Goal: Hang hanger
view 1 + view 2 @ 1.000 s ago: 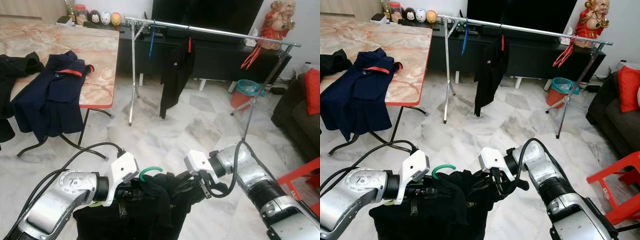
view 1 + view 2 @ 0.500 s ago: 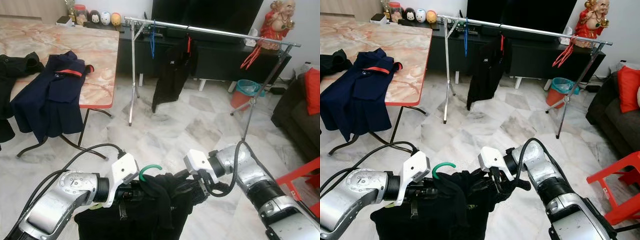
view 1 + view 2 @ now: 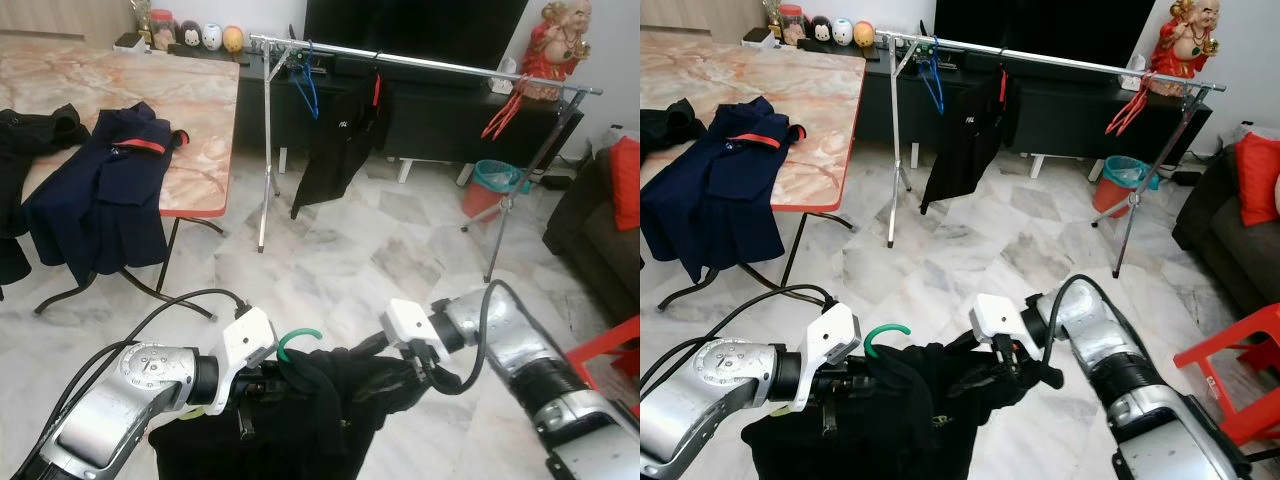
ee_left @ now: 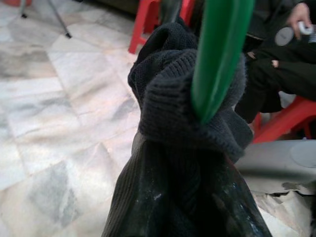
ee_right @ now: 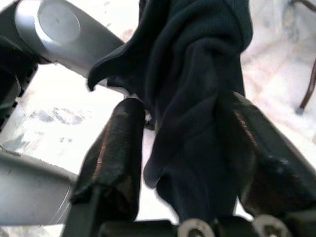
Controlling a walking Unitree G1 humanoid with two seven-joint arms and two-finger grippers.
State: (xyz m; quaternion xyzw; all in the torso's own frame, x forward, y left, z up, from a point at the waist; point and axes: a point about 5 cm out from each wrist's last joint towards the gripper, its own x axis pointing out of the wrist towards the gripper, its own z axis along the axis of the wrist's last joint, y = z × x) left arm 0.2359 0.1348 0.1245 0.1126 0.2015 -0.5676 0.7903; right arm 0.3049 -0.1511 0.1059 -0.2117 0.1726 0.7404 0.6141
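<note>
left gripper (image 3: 262, 383) is clamped on the green hanger (image 3: 298, 343) at the neck of the black sweater (image 3: 330, 400), right gripper (image 3: 408, 376) has its shoulder between 2 open fingers, so I'd keep the hook upright while carrying to the rail (image 3: 420, 62).

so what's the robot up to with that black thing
It holds a black garment on a green hanger low in front of itself, over the marble floor. The left gripper is at the hanger's neck, and the right gripper is open around a fold of the garment. The clothes rail stands across the room, already carrying another black garment, but this one is not hung yet.
</note>
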